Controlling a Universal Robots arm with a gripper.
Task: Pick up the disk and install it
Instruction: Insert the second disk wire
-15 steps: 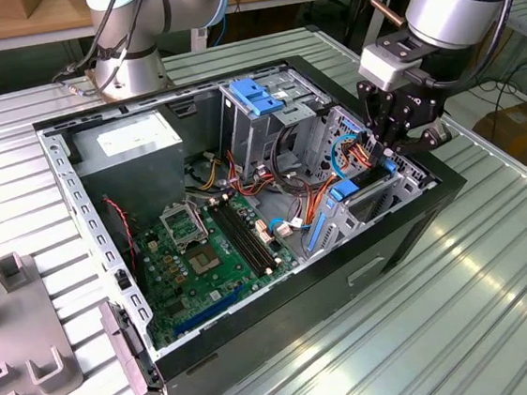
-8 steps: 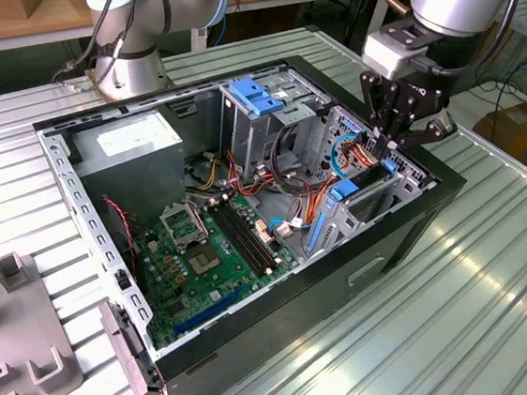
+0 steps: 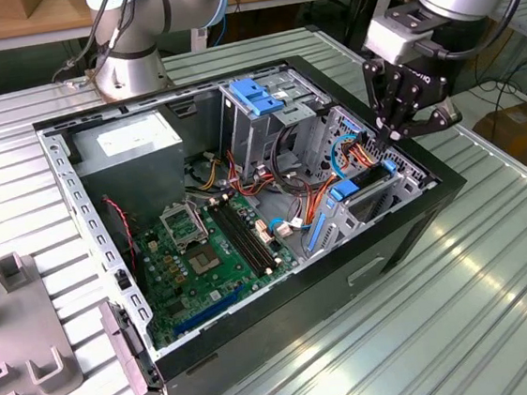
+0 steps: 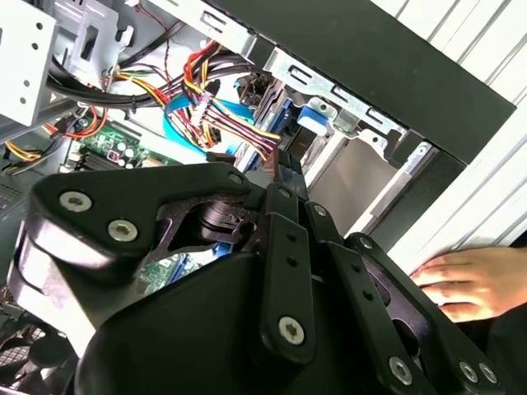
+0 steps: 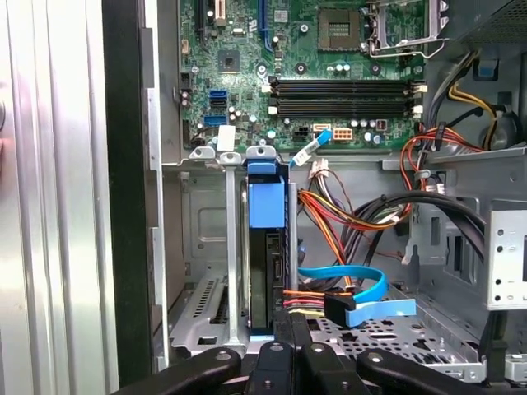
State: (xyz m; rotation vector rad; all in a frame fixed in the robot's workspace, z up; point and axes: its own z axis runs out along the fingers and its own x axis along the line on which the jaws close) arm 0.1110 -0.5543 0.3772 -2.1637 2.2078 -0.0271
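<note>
Two fingers of the gripper (image 3: 395, 136) are drawn together, holding nothing; whether their tips press on the disk (image 5: 265, 255) I cannot tell. The disk stands on edge in the drive bay (image 5: 206, 304) at the corner of the computer case (image 3: 287, 327), its blue carrier rail uppermost, so the step in hand looks like the install, close to finished. Seating it fully would call for a straight push along the slot, clear of the cables (image 5: 354, 222) just beside it. The first wrist view looks down the bay to the motherboard (image 5: 329, 49). The second wrist view adds a person's hand (image 4: 461, 284) resting outside the case.
</note>
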